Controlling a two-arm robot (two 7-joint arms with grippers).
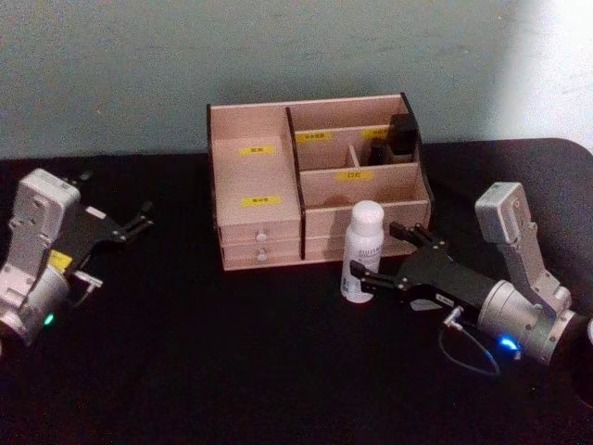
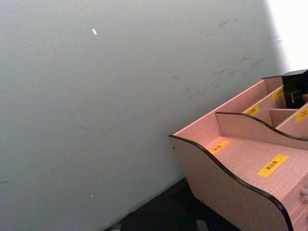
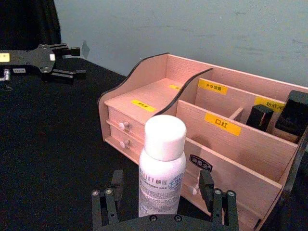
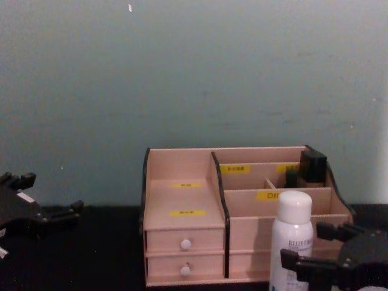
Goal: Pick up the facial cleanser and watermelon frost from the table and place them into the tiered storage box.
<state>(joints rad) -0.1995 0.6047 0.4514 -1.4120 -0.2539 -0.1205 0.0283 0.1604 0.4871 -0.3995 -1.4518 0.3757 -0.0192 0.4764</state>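
Nearest the robot, on the right of the black counter (image 1: 185, 362), the right claw (image 1: 380, 255) lies low with its 2 fingers spread wide. They straddle a white bottle (image 1: 363, 248) with a white cap, probably the facial cleanser, though its label is too blurred to read. In the right wrist view a gap shows on each side of the bottle, so the claw grips nothing. The bottle stands upright on the counter, just in front of the right half of the tiered storage box (image 1: 255, 125) and outside every compartment.

Out to the left, well apart from the box, the left claw (image 1: 141, 219) hovers over the counter. Its fingers are parted and empty.

The box sits behind the bottle with 2 white-knobbed drawers (image 1: 261, 245) at its lower left. Yellow labels (image 1: 262, 200) mark its stepped shelves. In its rear right compartment stand 2 dark, boxy items (image 3: 281, 115). A plain teal wall (image 4: 182, 73) rises behind.
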